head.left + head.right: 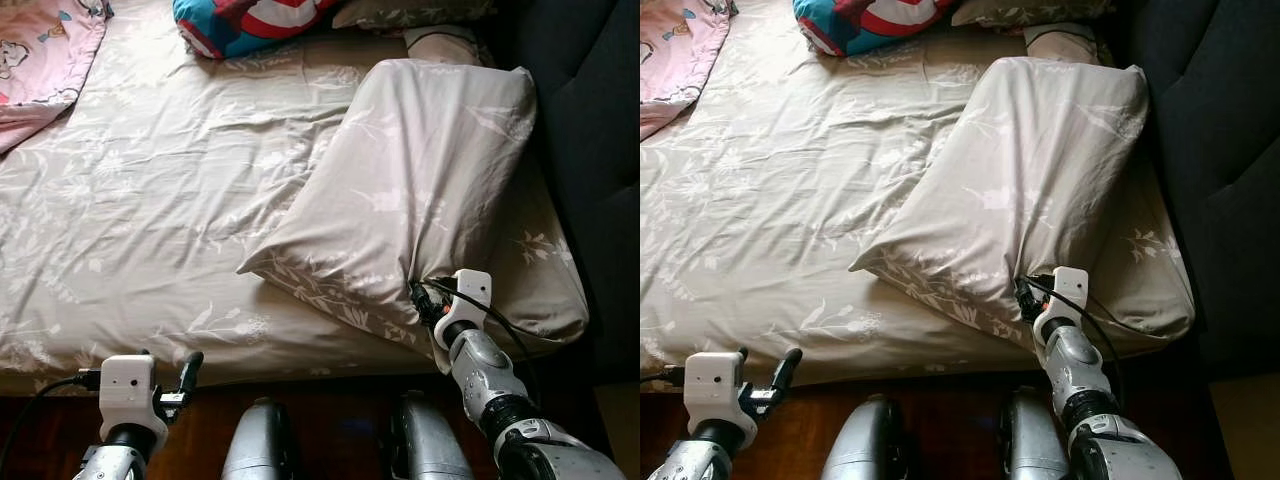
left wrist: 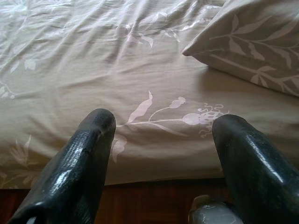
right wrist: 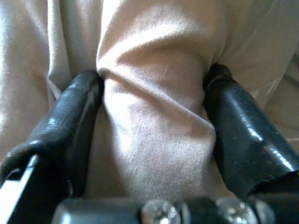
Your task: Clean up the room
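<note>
Head cams look down on bed [image 1: 200,200]; wrist cams close on fabric.

My pillow [image 1: 430,190] is large and beige with a pale leaf print matching the bed sheet [image 1: 170,200] it lies on. It rests on the bed's right side beside the dark headboard [image 1: 590,130], lying skewed. Its near edge looks bunched between my right gripper's [image 3: 152,121] fingers, probably clamped.
</note>
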Available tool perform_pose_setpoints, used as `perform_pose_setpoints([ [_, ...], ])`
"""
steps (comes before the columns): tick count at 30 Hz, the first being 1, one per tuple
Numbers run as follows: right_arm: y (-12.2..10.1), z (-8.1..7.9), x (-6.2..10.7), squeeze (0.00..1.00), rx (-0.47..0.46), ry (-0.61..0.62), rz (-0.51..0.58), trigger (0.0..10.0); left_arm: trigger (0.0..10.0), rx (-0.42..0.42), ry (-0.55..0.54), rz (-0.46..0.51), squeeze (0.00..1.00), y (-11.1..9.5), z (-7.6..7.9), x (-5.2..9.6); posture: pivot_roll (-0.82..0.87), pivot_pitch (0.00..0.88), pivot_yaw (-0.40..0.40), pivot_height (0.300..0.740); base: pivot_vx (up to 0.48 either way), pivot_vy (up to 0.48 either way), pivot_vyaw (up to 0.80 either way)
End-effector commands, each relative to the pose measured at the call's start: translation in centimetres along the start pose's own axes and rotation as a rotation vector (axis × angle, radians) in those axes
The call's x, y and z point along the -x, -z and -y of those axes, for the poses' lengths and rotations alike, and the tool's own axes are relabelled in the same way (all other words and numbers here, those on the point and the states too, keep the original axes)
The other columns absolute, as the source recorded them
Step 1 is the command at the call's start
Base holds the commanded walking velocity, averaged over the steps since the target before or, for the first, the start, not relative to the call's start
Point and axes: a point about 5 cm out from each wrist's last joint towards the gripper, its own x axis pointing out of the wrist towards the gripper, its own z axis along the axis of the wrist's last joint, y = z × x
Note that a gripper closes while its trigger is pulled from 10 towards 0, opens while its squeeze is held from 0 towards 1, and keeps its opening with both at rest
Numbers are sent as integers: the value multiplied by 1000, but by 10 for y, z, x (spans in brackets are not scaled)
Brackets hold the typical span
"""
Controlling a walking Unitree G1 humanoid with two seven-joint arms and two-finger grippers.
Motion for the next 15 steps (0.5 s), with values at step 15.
perform_pose_setpoints([
  [15, 52, 7, 17, 0, -18, 71, -173, 0, 10000, 3, -21, -23, 0, 8, -2, -9, 129, 330, 87, 647, 0, 0, 0],
])
